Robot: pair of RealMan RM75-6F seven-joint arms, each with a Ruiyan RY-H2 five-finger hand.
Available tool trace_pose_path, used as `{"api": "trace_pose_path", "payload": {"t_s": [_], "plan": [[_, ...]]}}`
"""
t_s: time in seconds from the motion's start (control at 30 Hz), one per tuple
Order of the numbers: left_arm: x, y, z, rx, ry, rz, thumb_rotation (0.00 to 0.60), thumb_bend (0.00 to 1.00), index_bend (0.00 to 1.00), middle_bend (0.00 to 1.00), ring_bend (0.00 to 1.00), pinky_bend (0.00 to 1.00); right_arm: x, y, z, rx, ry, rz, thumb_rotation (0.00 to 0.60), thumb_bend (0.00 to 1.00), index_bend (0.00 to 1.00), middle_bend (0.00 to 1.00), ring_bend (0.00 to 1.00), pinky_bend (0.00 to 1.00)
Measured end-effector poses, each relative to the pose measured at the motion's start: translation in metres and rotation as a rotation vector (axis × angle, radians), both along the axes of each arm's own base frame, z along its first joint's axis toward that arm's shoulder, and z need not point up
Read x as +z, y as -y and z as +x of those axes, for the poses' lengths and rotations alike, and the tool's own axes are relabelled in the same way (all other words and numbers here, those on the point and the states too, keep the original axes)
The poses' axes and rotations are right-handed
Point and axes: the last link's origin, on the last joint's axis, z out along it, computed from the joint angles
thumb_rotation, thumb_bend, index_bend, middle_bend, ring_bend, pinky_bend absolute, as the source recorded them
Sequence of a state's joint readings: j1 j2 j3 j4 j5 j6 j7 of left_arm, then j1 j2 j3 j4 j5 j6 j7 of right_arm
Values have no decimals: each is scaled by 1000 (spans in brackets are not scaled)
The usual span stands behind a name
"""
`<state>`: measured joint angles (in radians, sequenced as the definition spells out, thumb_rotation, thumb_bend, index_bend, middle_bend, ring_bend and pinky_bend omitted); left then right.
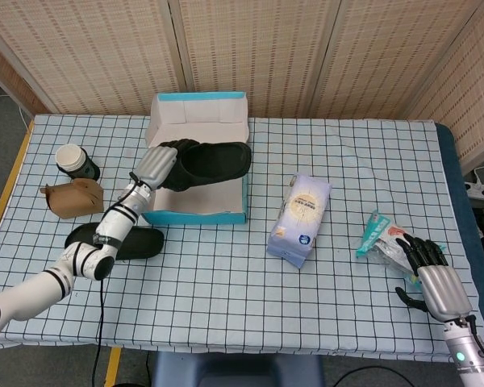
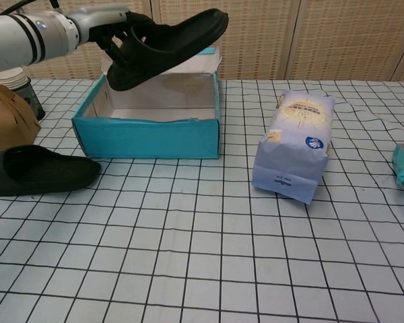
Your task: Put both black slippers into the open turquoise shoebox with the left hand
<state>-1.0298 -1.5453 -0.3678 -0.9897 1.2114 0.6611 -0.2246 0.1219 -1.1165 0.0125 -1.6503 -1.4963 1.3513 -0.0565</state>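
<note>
Only the head view shows the right hand (image 1: 427, 274), open by the table's (image 1: 226, 306) front edge, while the left hand (image 1: 155, 167) grips a slipper (image 2: 165, 47) above the shoebox (image 2: 148, 138).

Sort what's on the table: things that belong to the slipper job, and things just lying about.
Job:
held slipper, in the left hand above the box
second slipper, on the table
turquoise shoebox

Lying about:
pale blue bag
paper cup
brown carton
teal packet, by the right hand
</note>
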Motion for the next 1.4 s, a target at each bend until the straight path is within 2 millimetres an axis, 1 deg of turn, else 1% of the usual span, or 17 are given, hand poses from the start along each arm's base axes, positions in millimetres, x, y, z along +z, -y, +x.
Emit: {"api": "trace_pose_path", "payload": {"t_s": [0.1, 0.23, 0.47, 0.6, 0.8, 1.0, 1.17, 1.2, 1.27, 1.33, 1.4], "plan": [[-13, -4, 1, 5, 4, -25, 600, 554, 453, 535, 508, 532, 0, 0, 0, -2, 0, 1, 600, 180, 0, 0, 0, 0], [-20, -8, -3, 9, -18, -32, 600, 550, 451, 531, 506, 530, 0, 0, -1, -6, -3, 4, 600, 180, 0, 0, 0, 0], [-35, -21, -22, 40, -150, -16, 600, 550, 451, 532, 506, 533, -3, -3, 0, -1, 4, 36, 600, 180, 0, 0, 0, 0], [-47, -27, -32, 67, -234, -7, 600, 544, 442, 528, 504, 531, -5, -4, 1, 0, 7, 54, 600, 180, 0, 0, 0, 0], [-67, -27, -37, 91, -329, -21, 600, 541, 435, 524, 493, 521, -5, -5, 2, 5, 12, 63, 600, 180, 0, 0, 0, 0], [-73, -28, -42, 102, -411, -32, 600, 541, 442, 524, 490, 518, -6, -5, 2, 3, 12, 69, 600, 180, 0, 0, 0, 0], [-80, -26, -46, 122, -467, -83, 600, 541, 429, 514, 481, 509, -6, -4, 1, 0, 12, 69, 600, 180, 0, 0, 0, 0], [-82, -25, -46, 123, -477, -98, 600, 540, 413, 495, 459, 497, -6, -4, 1, 0, 11, 69, 600, 181, 0, 0, 0, 0], [-84, -23, -45, 117, -478, -116, 600, 518, 343, 402, 387, 461, -7, -4, 1, -1, 9, 71, 600, 181, 0, 0, 0, 0], [-85, -21, -44, 103, -474, -129, 600, 459, 150, 199, 222, 417, -8, -4, 1, -3, 8, 76, 600, 181, 0, 0, 0, 0], [-84, -18, -42, 86, -464, -134, 600, 421, 24, 65, 85, 390, -8, -5, 2, -4, 6, 78, 600, 181, 0, 0, 0, 0]]}}
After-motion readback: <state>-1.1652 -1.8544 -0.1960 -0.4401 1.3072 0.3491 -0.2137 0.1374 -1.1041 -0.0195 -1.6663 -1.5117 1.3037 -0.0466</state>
